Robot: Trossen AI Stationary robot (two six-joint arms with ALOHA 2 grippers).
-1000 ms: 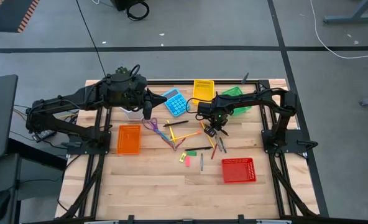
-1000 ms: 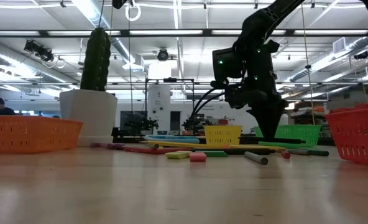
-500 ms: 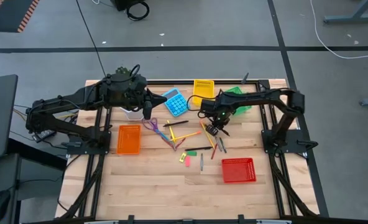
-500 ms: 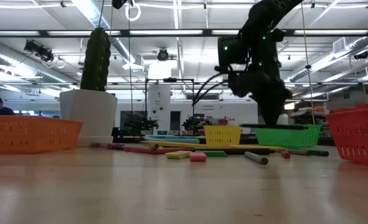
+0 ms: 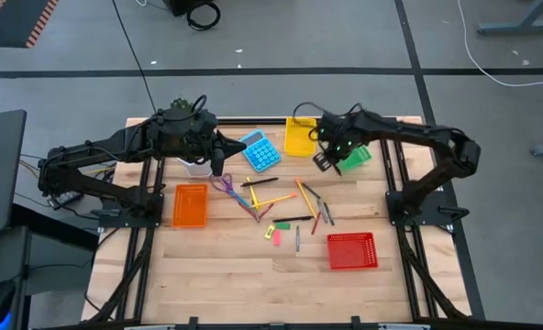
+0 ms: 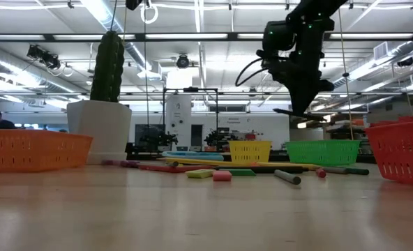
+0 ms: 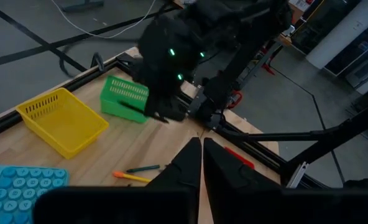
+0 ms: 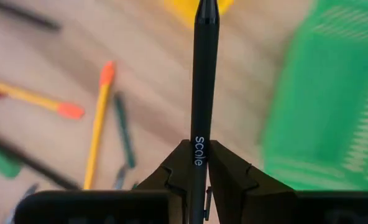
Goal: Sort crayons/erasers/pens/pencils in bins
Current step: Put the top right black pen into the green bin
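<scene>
My right tool (image 8: 196, 163) pinches one black pen (image 8: 202, 81) beside the green bin (image 5: 352, 151); my left tool (image 7: 201, 163), pressed together, waits, most items unsorted on the worktop (image 5: 226, 266).

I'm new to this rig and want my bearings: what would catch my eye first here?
The right gripper, raised near the green bin at the table's far edge, its jaws shut on a black pen. Then the bright scatter of pencils, pens and erasers mid-table. The left gripper waits by the white plant pot, jaws shut.
</scene>
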